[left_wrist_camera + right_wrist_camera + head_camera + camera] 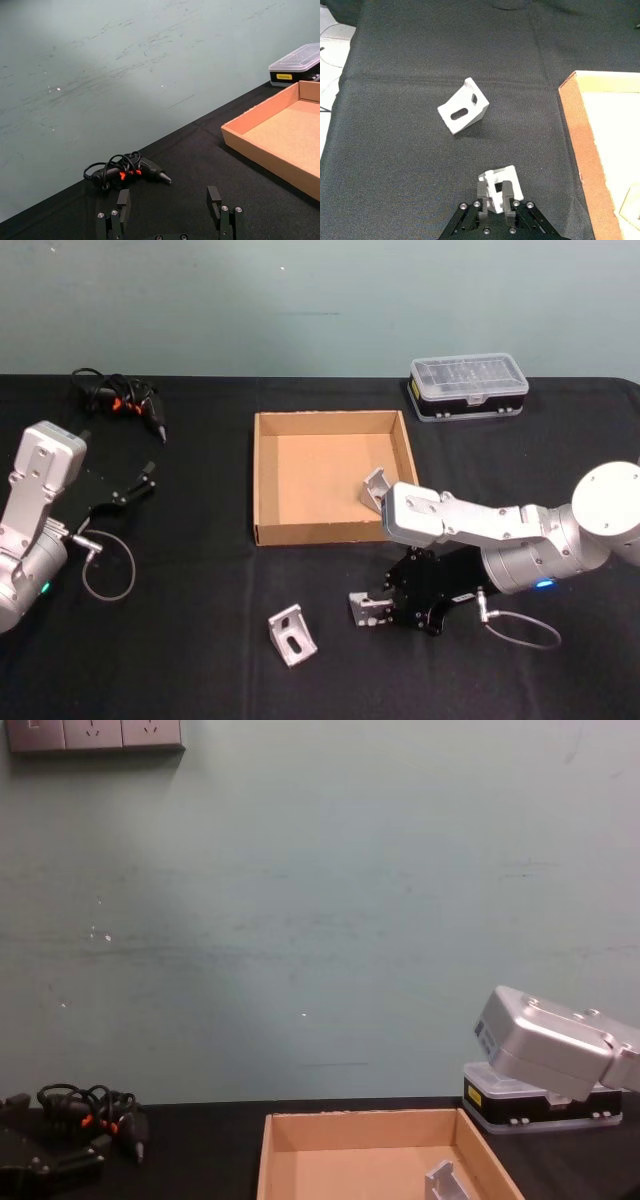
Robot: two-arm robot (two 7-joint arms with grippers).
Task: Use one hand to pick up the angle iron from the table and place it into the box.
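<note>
Angle iron in right gripper, left gripper idle, case label possibly lettered

A black organiser case with a clear lid is seen at the far right, close to the wall, and a yellow label is carried on its side. A black corded tool with orange-red markings is laid at the far left, well apart from the case. The wall is painted pale green and is scuffed, and 3 sockets are mounted high on it
</note>
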